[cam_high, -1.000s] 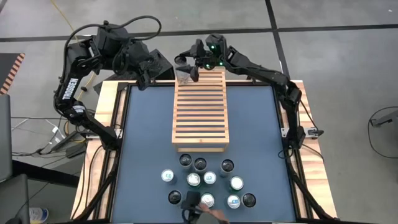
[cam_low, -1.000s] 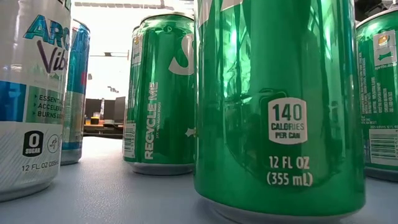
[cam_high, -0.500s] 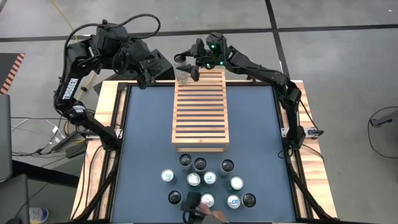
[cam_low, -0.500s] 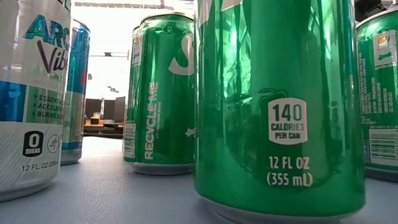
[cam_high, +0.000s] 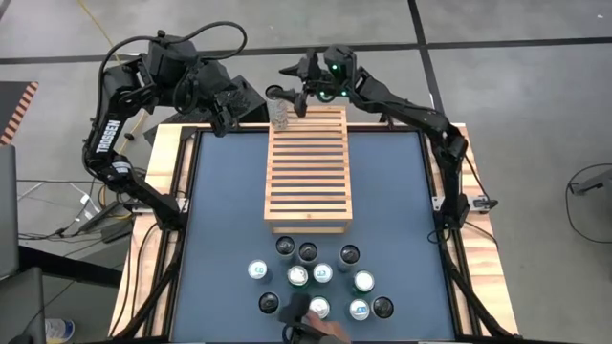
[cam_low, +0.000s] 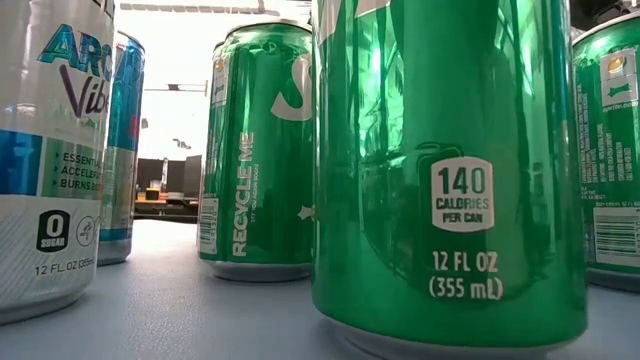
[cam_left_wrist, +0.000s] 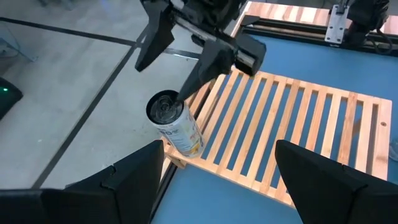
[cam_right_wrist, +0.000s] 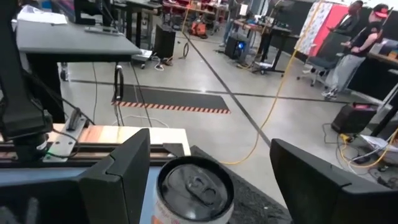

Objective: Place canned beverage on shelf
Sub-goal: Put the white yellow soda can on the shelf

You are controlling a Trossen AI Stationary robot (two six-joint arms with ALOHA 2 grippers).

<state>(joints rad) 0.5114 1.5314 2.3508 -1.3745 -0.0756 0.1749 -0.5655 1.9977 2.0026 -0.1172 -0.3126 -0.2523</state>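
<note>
**Operator:** State the can's orientation and position.

**Technician:** The can [cam_left_wrist: 175,122] stands upright at the far left corner of the shelf [cam_high: 307,168], long axis vertical, pull-tab lid facing up. In the left wrist view its base sits at the corner of the slats; whether the base lies fully on the wood cannot be determined.

**Operator:** Position relative to the right gripper?

**Technician:** The right gripper [cam_left_wrist: 180,53] is above the can. Its fingers are spread, one to each side of the can, and nothing is gripped. In the left wrist view one finger tip reaches down to the lid rim; contact cannot be confirmed. In the right wrist view the lid [cam_right_wrist: 194,183] appears between the two fingers and below them.

**Operator:** Left gripper?

**Technician:** The left gripper [cam_high: 239,103] waits just beside the same corner, fingers apart, empty.

**Operator:** Obstructions?

**Technician:** The can's lower body is cut off in the right wrist view. The low view is filled by green cans [cam_low: 448,170]; shelf and arms are hidden there. A cluster of cans [cam_high: 320,279] stands beyond the shelf's opposite end, well apart from both grippers.
</note>
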